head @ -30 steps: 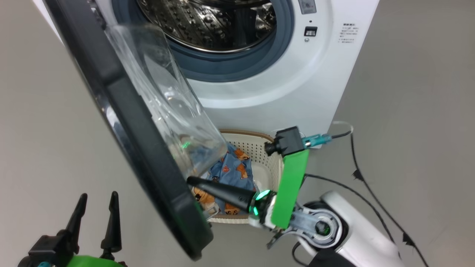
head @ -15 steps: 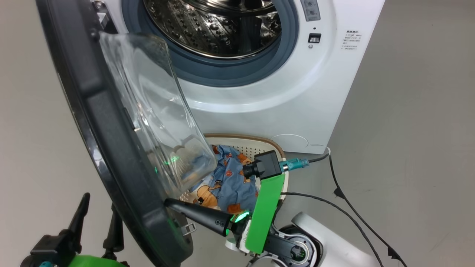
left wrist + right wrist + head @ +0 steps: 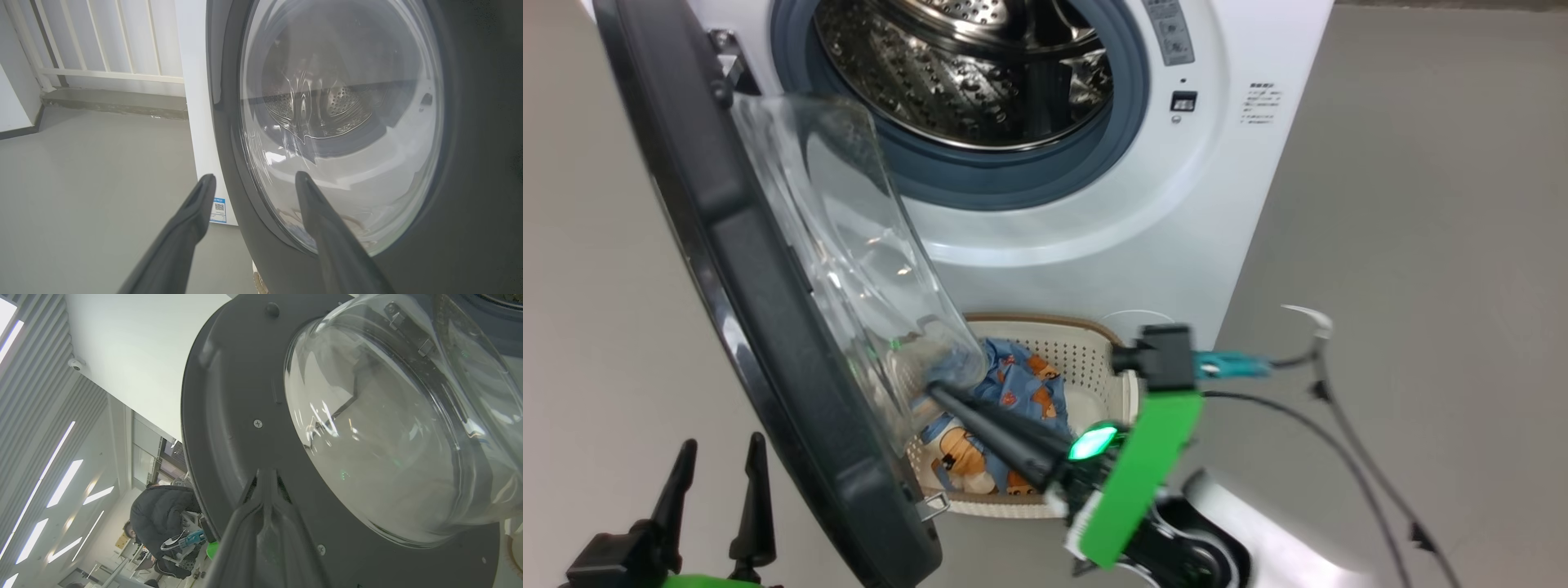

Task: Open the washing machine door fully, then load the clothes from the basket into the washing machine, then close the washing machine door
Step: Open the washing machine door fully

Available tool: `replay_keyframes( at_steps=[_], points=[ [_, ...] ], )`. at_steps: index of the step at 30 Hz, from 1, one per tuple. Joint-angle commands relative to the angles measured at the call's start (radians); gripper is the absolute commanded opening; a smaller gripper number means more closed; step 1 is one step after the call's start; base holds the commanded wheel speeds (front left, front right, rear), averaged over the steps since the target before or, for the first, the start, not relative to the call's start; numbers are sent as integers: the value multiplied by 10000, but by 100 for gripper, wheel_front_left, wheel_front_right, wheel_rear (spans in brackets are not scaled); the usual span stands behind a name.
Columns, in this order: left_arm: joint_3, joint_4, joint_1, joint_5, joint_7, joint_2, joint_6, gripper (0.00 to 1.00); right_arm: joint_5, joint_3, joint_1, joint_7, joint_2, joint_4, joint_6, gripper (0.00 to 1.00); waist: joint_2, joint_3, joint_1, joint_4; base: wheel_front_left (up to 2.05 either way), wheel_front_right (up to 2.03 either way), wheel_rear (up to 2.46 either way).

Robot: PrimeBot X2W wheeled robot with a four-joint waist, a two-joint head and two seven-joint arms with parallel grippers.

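Washing machine door [image 3: 760, 327] push: right pincer [image 3: 934, 389] pressed shut, holding nothing, tips clear of the door's inner side and drawing back.
Door place: hinged on the left, swung out to near-left, not fully open; lower edge overhangs the left part of the basket [image 3: 1094, 351].
Clothes [image 3: 1017, 384]: in basket, at foot of machine [image 3: 1094, 237].
Left pincer [image 3: 721, 447]: spread wide, empty, just beside door's outer face.
Risk: tips may skid off slick glass, and a door swinging wider may hit left pincer.

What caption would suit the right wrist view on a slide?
Shut right gripper pointing at the dark inner frame of the washing machine door, beside its glass bowl.
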Motion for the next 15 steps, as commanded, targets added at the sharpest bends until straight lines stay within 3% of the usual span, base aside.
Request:
replay_keyframes(
  at_steps=[1,5,8,15],
  points=[
    [395,-284,-95,24,-63,124,-16,100,-346,171,-5,-541,-44,-353,21,100,0,-99,0,-92,0,0,0],
    [631,-321,57,-10,-63,124,-16,100,-1361,773,20,-2396,-983,-194,21,100,0,-314,0,-225,0,0,0],
    [743,-337,193,-9,-63,124,-16,100,-2388,751,65,-2879,-1555,284,21,100,0,-440,0,-324,0,0,0],
    [949,-392,382,-61,-63,124,-16,100,-6193,-2443,1692,-2914,-1533,281,21,100,0,-584,0,-624,0,0,0]
  ],
)
